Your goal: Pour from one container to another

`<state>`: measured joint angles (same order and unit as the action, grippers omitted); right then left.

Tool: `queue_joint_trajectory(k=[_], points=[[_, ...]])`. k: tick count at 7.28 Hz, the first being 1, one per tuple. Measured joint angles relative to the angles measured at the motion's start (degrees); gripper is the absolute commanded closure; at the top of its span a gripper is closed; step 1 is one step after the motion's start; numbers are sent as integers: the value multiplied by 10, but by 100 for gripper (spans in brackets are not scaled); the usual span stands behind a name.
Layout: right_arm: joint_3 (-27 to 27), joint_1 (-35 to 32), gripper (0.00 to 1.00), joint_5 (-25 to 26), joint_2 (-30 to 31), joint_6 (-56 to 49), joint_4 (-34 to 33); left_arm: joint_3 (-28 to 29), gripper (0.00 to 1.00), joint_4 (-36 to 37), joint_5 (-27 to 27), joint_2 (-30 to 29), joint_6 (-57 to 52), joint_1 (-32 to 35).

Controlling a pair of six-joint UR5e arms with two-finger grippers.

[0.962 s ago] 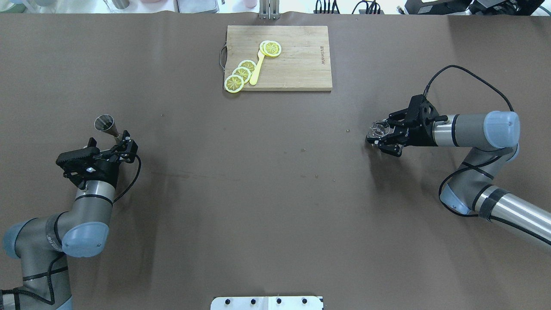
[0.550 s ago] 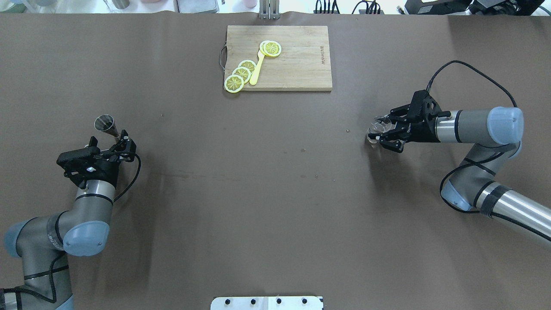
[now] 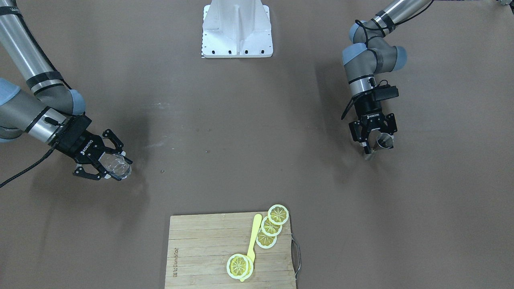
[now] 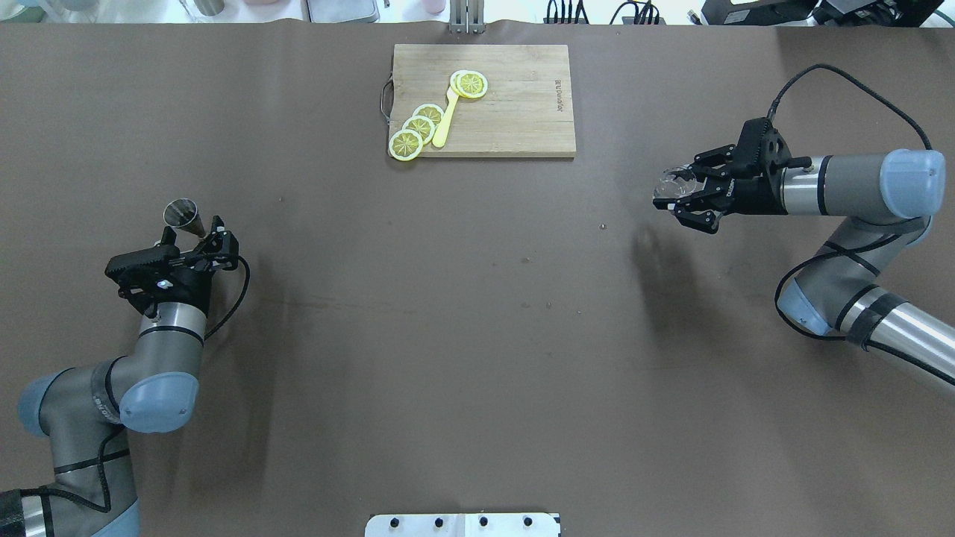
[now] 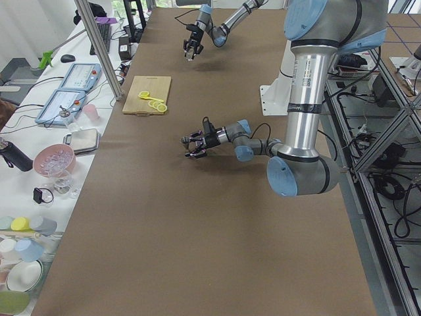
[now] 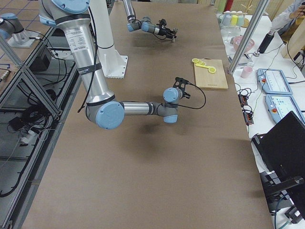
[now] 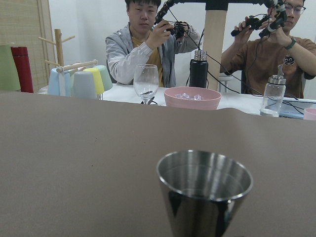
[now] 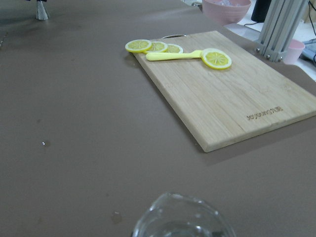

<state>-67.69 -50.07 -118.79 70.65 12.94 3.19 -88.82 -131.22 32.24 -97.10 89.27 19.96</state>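
Left fingers point(image 4: 195, 234) closing around jigger, not yet gripping it, left side of table point(image 4: 448, 335). Jigger sitting mouth up, near upright; whether its base is clearing table, cannot tell.

Cutting board point(image 4: 522, 119) lying at far middle, out of direct path.

Right fingers point(image 4: 677, 192) clamping glass cup point(image 4: 671, 183) between them, hanging above table at right, well apart from jigger.

Judging best handling:
- carrying cup level across, pour lip leading
- holding jigger steady and upright
- tilting slowly, only once lip is sitting over small steel mouth

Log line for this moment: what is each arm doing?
right gripper: shut on glass cup, held aloft | left gripper: around jigger, not yet gripping | pour: not started
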Motion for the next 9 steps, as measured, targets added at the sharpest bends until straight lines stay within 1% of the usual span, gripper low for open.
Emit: queue_joint_trajectory(k=[2,4,5,6,8,9], points=[[-21,-8,100,-5,-3,-23,-8,4,37,4,-1,-5,-1,3],[-68,-14,100,-22,-6,-81,-79,19,37,4,-8,-15,-1,3],[-94,-16,100,-26,-5,-93,-115,21,39,4,-19,-18,-1,3],[-123,-17,100,-27,-5,-99,-151,22,41,4,-28,-19,-1,2],[-188,-15,100,-28,-3,-110,-224,24,41,5,-33,-19,-1,2],[-225,-11,100,-28,-1,-132,-268,26,41,5,-33,-19,-1,0]])
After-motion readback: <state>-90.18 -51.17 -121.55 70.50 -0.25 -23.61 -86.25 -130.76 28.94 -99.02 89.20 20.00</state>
